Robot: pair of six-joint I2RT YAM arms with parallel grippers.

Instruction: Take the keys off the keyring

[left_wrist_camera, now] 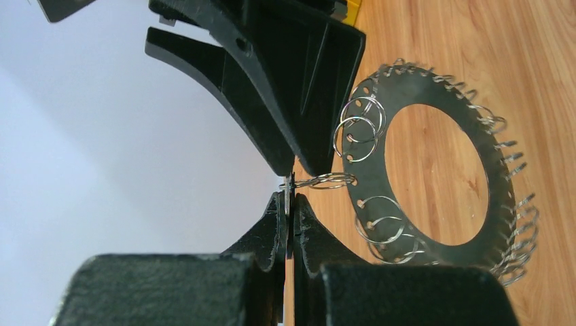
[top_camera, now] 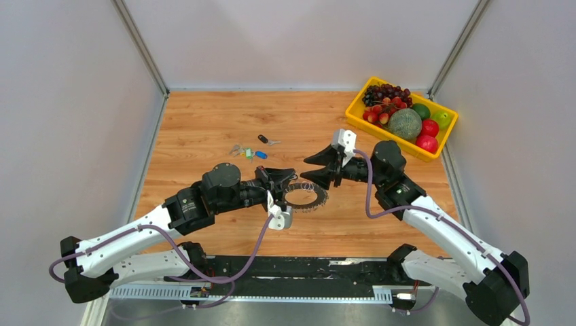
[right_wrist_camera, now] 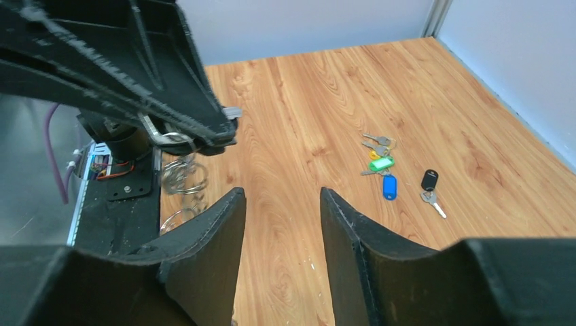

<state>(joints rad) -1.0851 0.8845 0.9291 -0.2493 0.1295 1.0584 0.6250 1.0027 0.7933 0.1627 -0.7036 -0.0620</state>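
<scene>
My overhead feed is bright and even, lit from above. Only soft, pale shadows fall on the table [top_camera: 204, 122], and the walls [top_camera: 61, 136] splay outward toward the frame edges. On the left wrist the near fingers [left_wrist_camera: 261, 238] blur and the background blows out white, while the keyring [left_wrist_camera: 370, 180] is crisp, its wire loops [left_wrist_camera: 356, 129] glinting. On the right wrist the fingers [right_wrist_camera: 204, 272] are soft, but the keys [right_wrist_camera: 384, 159] read sharp.

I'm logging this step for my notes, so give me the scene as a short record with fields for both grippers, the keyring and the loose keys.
keyring: grey disc edged with wire rings, one key still on it
left gripper: shut, pinching a key on a small split ring on the keyring's rim
right gripper: open, empty, close to the left gripper
loose keys: on the wood table, with green tag, blue tag, one black-headed key
</scene>
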